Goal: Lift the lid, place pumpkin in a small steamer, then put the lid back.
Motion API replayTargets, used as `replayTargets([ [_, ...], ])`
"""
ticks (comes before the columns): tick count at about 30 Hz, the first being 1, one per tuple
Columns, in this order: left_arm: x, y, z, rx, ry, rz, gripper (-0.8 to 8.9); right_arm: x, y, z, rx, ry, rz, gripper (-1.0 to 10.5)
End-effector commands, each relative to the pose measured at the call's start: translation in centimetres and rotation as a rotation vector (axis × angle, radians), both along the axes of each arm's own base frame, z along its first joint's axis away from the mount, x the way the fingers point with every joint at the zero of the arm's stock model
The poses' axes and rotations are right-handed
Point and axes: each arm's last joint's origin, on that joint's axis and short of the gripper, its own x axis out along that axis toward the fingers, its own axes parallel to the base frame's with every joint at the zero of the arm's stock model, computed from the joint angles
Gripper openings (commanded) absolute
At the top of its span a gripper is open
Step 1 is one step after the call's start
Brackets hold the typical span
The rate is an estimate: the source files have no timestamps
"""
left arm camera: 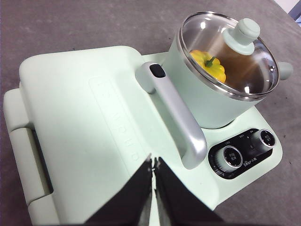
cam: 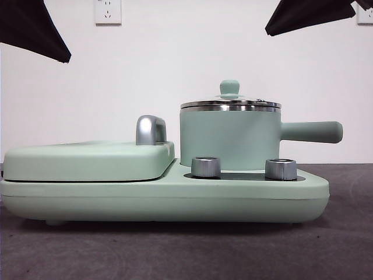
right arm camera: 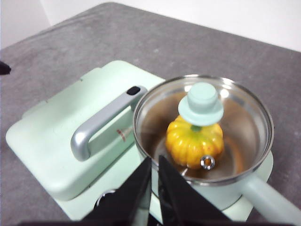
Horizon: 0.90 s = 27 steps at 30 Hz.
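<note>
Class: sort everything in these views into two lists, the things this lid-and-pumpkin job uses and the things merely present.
Belong to the job:
lid, seated on the pot
pumpkin, inside the pot
small steamer

Just there:
griddle cover
chrome handle
two dials
left gripper and right gripper, both shut, holding nothing

A plain white wall (cam: 175, 70) rises behind the dark grey table (cam: 175, 251). Two white power sockets sit high on it, one at left (cam: 108, 11), one at the far right edge (cam: 365, 14).
</note>
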Motion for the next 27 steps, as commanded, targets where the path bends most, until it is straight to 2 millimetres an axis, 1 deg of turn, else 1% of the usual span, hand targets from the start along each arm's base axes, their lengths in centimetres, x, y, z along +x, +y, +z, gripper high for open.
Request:
replayTargets([
  [1,0.1,-0.1,0.4,-0.007,-0.013,-0.007,0.07,0.1,0.2,0.6,0.015,-0.023,0.002,0.2],
  [7,-0.2,0.0,0.5,0.004,-0.020,-0.017,0.06,0.1,0.2,0.6,0.015,-0.023,0.002,0.2],
  [8,-0.3,0.3,0.6,0.039,-0.058,-0.022,0.07,0.1,0.2,0.6,0.015,-0.023,0.002,0.2],
  [12,-1.4,1.8,0.8,0.036,-0.114,0.045,0.07,0.1,0.2,0.6,0.015,-0.023,0.002,0.2],
  [18,-4.2,4.4,0.5,0.021,-0.253,0.190,0.07,0.1,0.2,0.6,0.016,-0.024,0.002,0.2],
  [22,-6.1,5.6,-0.4,0.027,-0.340,0.283,0.07,0.1,0.2,0.6,0.016,-0.024,0.002,0.2],
  [27,-7.5,6.3,-2.6,0.028,-0.416,0.357,0.07,0.1,0.2,0.6,0.016,-0.024,0.002,0.2],
])
